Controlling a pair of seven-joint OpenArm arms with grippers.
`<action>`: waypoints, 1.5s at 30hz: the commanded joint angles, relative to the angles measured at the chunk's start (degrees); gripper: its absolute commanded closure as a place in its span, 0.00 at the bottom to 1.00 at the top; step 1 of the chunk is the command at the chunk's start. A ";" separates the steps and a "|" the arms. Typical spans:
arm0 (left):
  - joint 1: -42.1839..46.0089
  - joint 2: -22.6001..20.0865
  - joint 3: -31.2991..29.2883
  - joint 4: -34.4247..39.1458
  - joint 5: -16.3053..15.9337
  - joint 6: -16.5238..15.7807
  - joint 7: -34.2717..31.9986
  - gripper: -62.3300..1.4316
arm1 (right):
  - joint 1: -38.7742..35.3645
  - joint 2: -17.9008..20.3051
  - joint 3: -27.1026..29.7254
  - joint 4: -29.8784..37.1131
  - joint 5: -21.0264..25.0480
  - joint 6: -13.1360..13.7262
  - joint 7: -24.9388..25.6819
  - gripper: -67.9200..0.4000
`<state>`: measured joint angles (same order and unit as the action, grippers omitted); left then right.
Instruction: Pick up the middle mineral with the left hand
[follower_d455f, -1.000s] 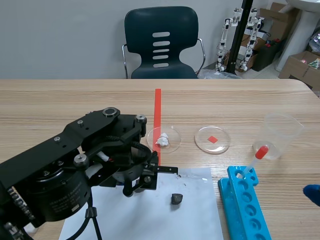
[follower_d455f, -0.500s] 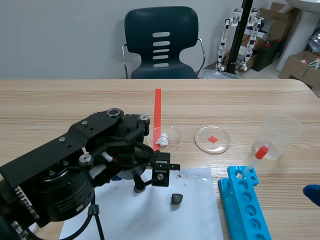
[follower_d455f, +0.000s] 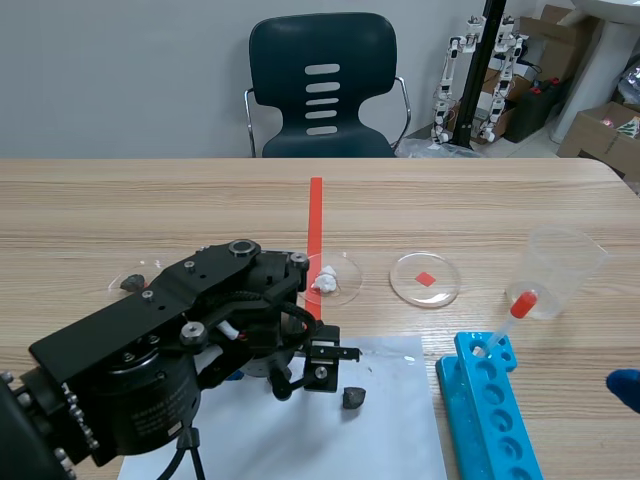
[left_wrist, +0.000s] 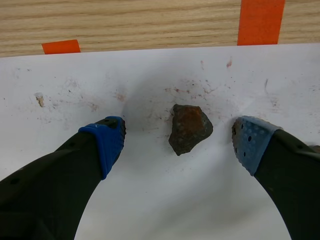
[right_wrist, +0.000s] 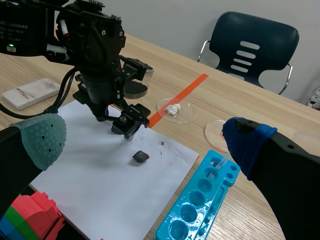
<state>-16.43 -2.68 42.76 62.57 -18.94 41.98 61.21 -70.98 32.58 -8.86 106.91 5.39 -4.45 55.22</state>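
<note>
A dark, rust-brown mineral (left_wrist: 189, 128) lies on the white paper (left_wrist: 165, 200). In the left wrist view it sits between the two blue pads of my left gripper (left_wrist: 178, 134), which is open and touches nothing. The scene view places the same mineral (follower_d455f: 353, 397) under the left gripper (follower_d455f: 305, 372), and it also shows in the right wrist view (right_wrist: 140, 156). A white mineral (follower_d455f: 325, 279) rests in a petri dish past the paper. Another dark mineral (follower_d455f: 130, 283) lies in a dish at the far left. My right gripper (right_wrist: 140, 142) hangs open, far from all of them.
An empty petri dish (follower_d455f: 425, 277) lies over an orange mark right of the white mineral. A clear beaker (follower_d455f: 560, 268), a red-capped pipette (follower_d455f: 512, 312) and a blue tube rack (follower_d455f: 488, 405) occupy the right side. A white slab (right_wrist: 30, 92) and coloured blocks (right_wrist: 30, 220) lie at the left.
My left arm has moved slightly down over the dark mineral. The dish at the far left has come into sight behind it. The right gripper has not moved.
</note>
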 joint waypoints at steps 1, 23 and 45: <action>-0.76 0.61 -0.15 -0.13 0.24 0.26 -0.17 0.26 | 0.22 0.26 0.17 1.14 0.17 0.00 1.03 0.00; -0.74 0.90 -0.15 -0.17 0.02 -0.63 0.31 0.82 | 0.22 0.26 0.17 1.14 0.17 0.00 1.03 0.00; 6.32 -10.19 -0.63 18.84 1.22 -0.76 -13.70 0.82 | 0.22 0.26 0.17 1.14 0.17 0.00 1.03 0.00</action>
<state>-10.85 -12.21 42.76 80.49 -18.02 41.15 48.66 -70.98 32.58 -8.86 106.91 5.39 -4.45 55.22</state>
